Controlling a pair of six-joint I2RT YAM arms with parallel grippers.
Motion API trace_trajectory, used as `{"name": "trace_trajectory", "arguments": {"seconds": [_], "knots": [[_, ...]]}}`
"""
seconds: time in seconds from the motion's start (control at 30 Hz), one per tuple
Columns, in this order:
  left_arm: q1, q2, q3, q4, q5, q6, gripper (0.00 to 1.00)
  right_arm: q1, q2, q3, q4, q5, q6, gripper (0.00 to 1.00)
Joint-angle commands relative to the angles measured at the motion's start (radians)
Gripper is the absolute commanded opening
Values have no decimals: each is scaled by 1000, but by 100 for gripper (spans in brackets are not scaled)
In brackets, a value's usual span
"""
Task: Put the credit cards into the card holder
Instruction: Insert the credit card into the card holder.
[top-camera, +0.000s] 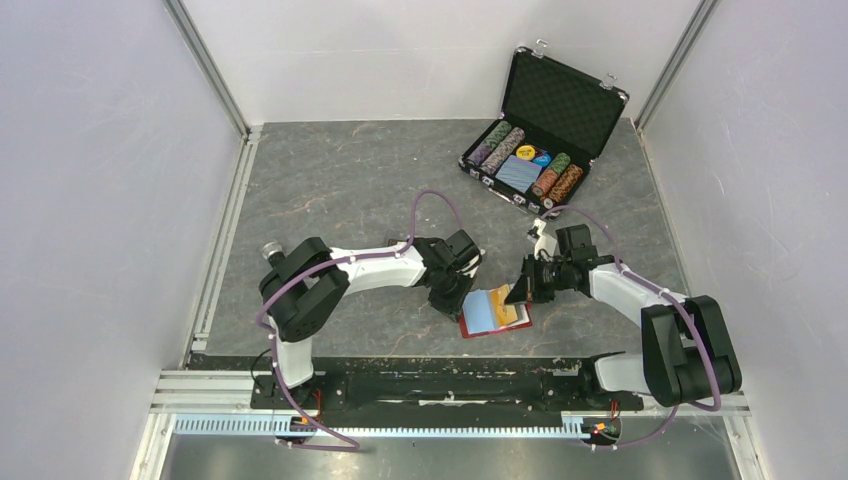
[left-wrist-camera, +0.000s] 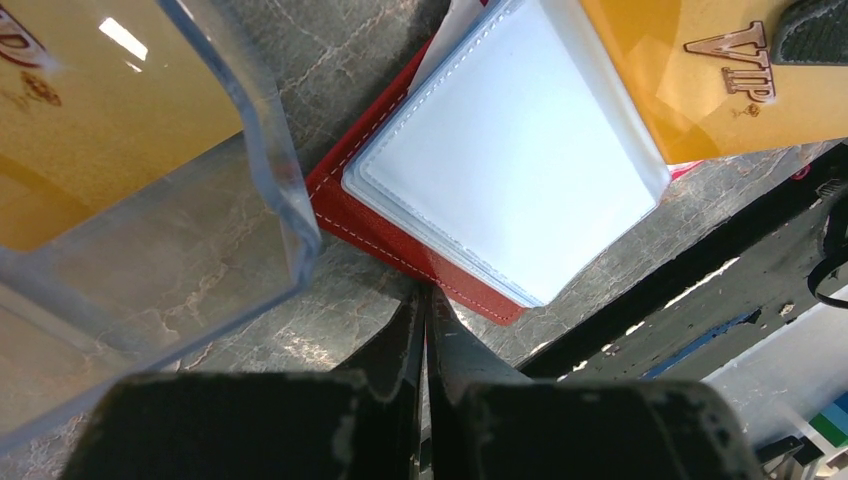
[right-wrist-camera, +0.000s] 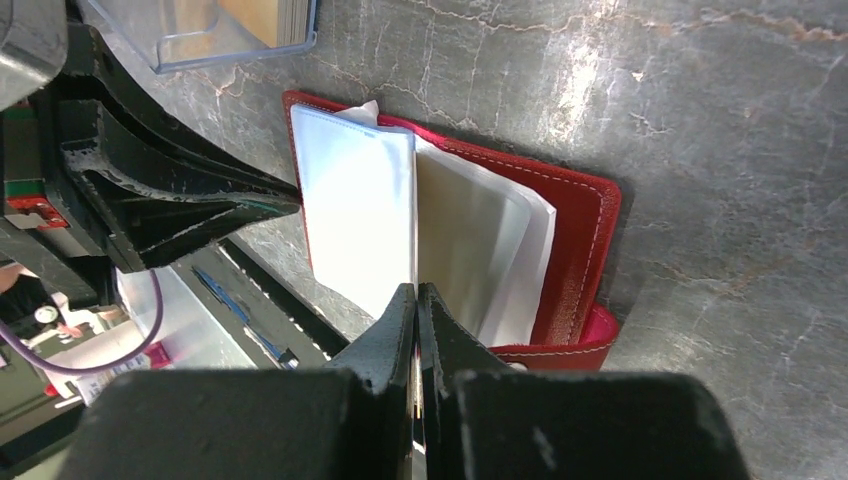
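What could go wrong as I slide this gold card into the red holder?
The right claw pinches the gold card near one edge; it could twist and miss the sleeve. The left claw, shut, only meets the card holder at its rim, so the holder may slide when pushed. The clear tray sits close and could get nudged.
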Motion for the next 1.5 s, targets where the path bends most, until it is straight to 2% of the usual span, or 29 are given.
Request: {"name": "trace_trajectory", "arguments": {"seconds": [0.0,0.63,0.93,1.47], "knots": [[-11,29,32,4,2,38,6,-4,1,-20,67,-46,30,0],[-13,37,33,-2,1,42,2,-5,-58,57,-9,-8,29,0],[-13,41,35,-9,2,44,2,-5,-14,-15,90,-62,72,0],[-15,50,37,-10,6,46,2,-2,44,-69,159,-72,51,0]]}}
